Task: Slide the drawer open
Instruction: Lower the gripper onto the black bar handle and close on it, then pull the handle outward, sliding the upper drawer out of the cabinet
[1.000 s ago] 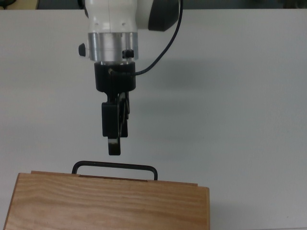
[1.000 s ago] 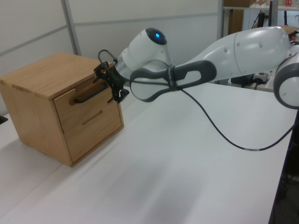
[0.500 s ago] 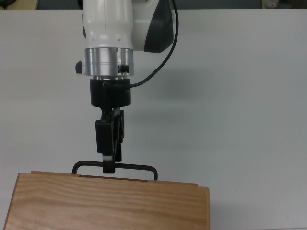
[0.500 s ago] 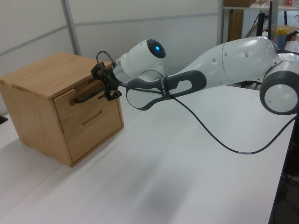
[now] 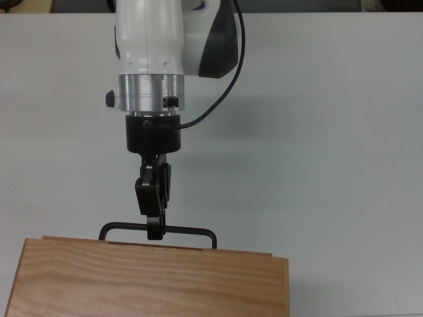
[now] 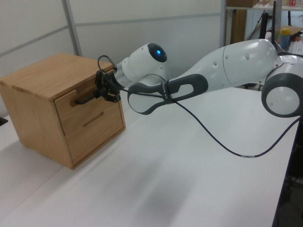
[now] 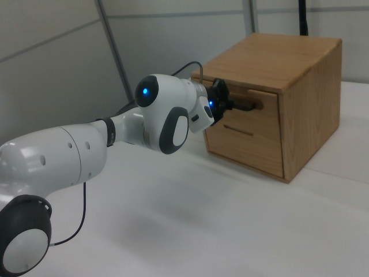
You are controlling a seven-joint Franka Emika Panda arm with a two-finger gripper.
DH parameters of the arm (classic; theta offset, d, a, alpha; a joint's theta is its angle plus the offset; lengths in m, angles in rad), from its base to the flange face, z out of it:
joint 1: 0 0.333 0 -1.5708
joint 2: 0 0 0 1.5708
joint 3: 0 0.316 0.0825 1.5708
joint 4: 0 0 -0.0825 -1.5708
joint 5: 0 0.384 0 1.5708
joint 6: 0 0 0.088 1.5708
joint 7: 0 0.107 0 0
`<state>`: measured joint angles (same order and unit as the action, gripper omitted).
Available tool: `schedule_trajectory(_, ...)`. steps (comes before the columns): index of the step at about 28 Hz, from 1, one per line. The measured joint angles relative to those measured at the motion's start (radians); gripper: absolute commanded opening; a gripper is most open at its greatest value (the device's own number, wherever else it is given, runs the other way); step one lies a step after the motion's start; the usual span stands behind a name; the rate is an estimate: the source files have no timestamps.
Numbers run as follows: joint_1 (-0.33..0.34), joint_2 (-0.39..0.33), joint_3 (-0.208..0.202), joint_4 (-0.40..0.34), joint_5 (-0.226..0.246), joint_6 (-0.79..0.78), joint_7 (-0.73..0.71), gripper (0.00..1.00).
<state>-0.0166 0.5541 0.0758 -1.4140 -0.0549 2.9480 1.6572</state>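
The drawer (image 6: pixel 66 112) is the upper light wooden one in a wood-grain cabinet (image 6: pixel 42 73); its front edge stands only slightly proud of the cabinet top (image 5: pixel 145 284). Its thin black U-shaped handle (image 5: pixel 192 230) juts toward the arm. My gripper (image 5: pixel 156 231) reaches horizontally to the middle of the handle bar, with its fingers closed above and below the bar. The left view shows the gripper (image 6: pixel 102 91) on the handle (image 6: pixel 85 99). In the right view the gripper (image 7: pixel 226 104) meets the handle (image 7: pixel 249 107) on the drawer front (image 7: pixel 259 124).
A second drawer front (image 6: pixel 92 135) with a narrow slot sits below the first. The cabinet stands on a white table (image 5: pixel 330 132). A black cable (image 6: pixel 222 142) hangs from the arm over the table. Walls stand behind the cabinet.
My gripper moved forward from a short way off the handle until its fingers came around the bar, and they have drawn closer together. The drawer front has not shifted.
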Motion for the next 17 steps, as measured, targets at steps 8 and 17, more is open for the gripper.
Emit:
schedule_trajectory(8, 0.0, -0.008, 0.0, -0.009, -0.006, -0.003, -0.002, 0.0)
schedule_trajectory(17, -0.001, -0.078, 0.0, -0.084, -0.011, -0.049, -0.002, 0.0)
